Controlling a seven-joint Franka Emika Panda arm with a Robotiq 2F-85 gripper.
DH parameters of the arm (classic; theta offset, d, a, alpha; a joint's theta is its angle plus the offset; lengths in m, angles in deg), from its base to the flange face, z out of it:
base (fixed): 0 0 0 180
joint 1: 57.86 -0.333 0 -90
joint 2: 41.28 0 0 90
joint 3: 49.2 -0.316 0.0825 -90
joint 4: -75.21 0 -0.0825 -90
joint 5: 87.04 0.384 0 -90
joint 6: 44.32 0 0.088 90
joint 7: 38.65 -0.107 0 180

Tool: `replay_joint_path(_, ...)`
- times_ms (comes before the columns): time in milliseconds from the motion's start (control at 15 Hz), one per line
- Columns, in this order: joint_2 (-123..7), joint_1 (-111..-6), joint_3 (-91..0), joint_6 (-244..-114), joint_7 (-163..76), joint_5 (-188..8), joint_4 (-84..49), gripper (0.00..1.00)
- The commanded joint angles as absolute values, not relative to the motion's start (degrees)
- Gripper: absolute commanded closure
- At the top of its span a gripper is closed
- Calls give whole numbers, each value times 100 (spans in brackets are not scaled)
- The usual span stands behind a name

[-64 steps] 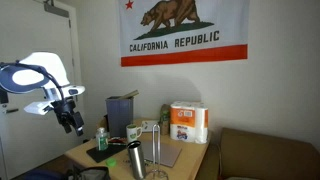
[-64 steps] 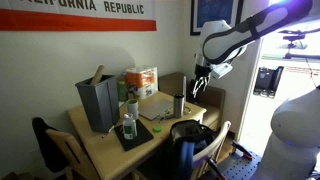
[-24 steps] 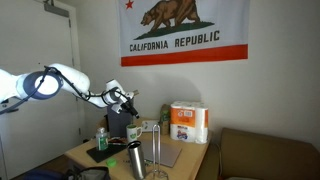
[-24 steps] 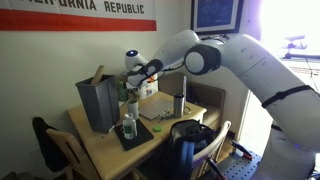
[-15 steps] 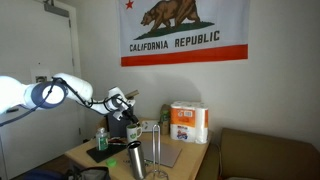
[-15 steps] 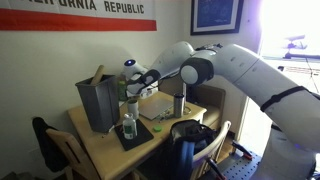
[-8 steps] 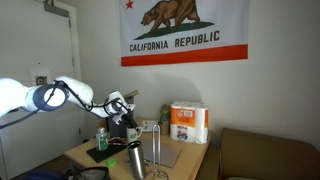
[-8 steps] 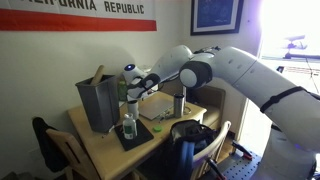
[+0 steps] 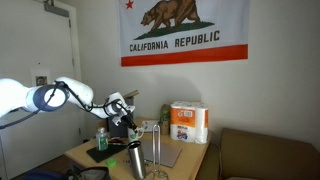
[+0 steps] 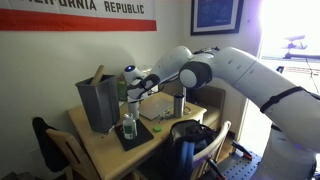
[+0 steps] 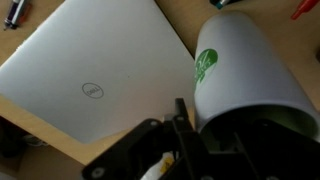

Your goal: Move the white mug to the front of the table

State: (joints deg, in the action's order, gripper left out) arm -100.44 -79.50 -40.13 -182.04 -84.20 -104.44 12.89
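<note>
Light tan table (image 10: pixel 98 148) bearing a closed silver laptop (image 11: pixel 90 70). The white mug (image 11: pixel 238 70) stands just beside the laptop's corner, long axis vertical, dark mouth pointing up toward the wrist camera. The gripper (image 9: pixel 126 124) sits at its rim; whether the fingers grip cannot be told.

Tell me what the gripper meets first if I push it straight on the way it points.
Most likely the white mug: in the wrist view its rim sits right beside the gripper, directly ahead. Contact looks almost immediate, though depth is unclear.
</note>
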Motion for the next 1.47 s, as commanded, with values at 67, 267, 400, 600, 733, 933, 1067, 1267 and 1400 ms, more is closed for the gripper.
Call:
replay_joint_path(67,-9806,-8032,-3964,-17927,-8595,-10218,1034,96)
replay_joint_path(267,-9510,-8096,-3937,-17885,-8641,-10258,855,92)
replay_joint_path(400,-9185,-8190,-3878,-17930,-8660,-10338,618,93)
replay_joint_path(600,-8607,-8374,-3768,-17948,-8642,-10472,163,93)
replay_joint_path(733,-8151,-8515,-3659,-17898,-8630,-10579,-221,93)
replay_joint_path(933,-7386,-8564,-3773,-17619,-8555,-10816,-963,93)
replay_joint_path(1067,-6954,-8574,-3882,-17336,-8586,-10994,-1442,93)
replay_joint_path(1267,-6394,-8458,-4193,-17157,-8578,-11154,-2294,93)
replay_joint_path(1400,-6099,-8380,-4375,-17312,-8636,-11223,-2907,93)
